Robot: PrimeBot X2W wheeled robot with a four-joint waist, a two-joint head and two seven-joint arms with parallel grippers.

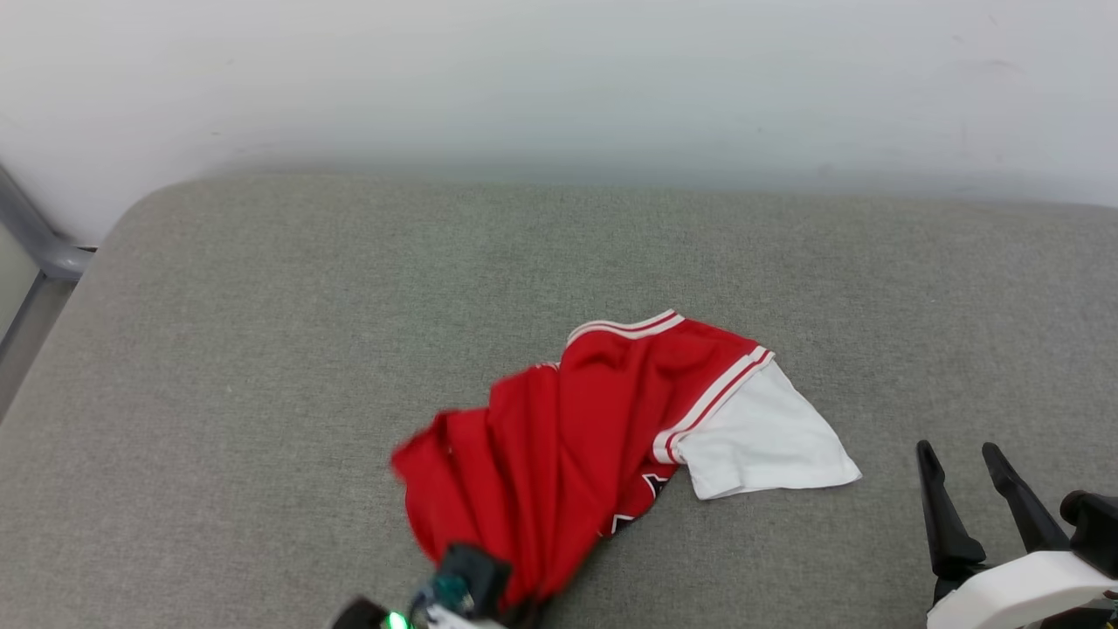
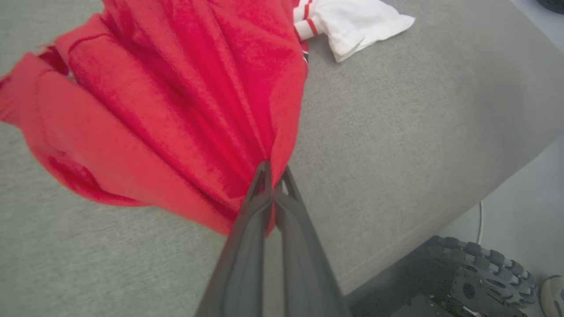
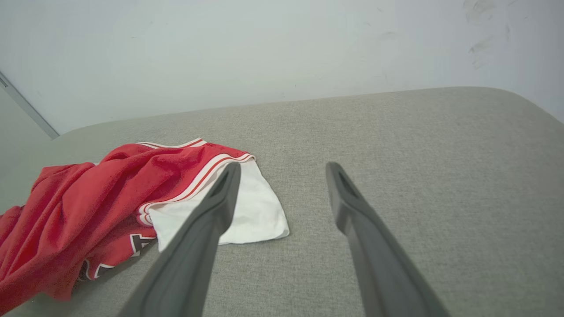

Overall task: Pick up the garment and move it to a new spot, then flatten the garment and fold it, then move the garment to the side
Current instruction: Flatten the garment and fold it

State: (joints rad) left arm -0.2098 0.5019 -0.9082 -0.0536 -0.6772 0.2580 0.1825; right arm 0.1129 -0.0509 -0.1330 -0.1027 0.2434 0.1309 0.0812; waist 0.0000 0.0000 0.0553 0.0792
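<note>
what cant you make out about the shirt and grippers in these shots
- Print: head view, red folds of the shirt cover all but a sliver; unreadable.
- Second sleeve: buried in the bunched cloth; just one white sleeve shows.
- Left gripper: in the head view the bottom edge cuts it off and cloth hides its fingertips.
- Shirt's left edge: head view, blurred.
</note>
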